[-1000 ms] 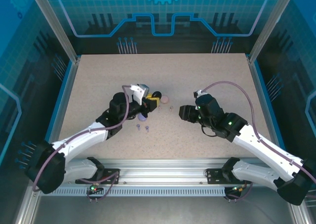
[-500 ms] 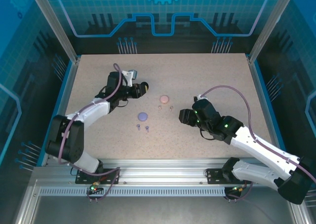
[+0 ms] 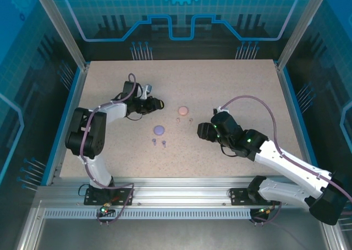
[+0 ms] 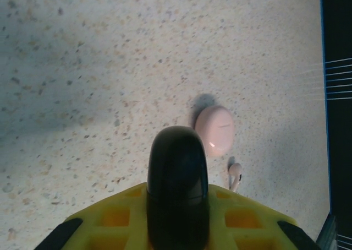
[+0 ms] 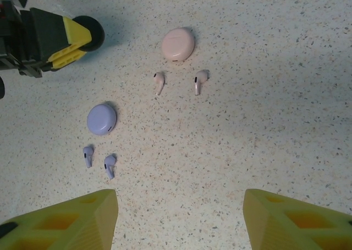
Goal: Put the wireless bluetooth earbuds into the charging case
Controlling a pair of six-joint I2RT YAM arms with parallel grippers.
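Pinching what looks like the black case (image 4: 177,178) in my left jaws, I hold my right jaws spread above the counter (image 5: 275,123). The pink earbuds (image 5: 159,82) lie loose at six o'clock of the pink case (image 5: 177,44), and the lilac earbuds (image 5: 88,155) at six o'clock of the lilac case (image 5: 102,119).

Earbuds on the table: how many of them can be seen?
4. Two pink earbuds lie beside the pink case; two lilac earbuds lie beside the lilac case. More may be hidden.
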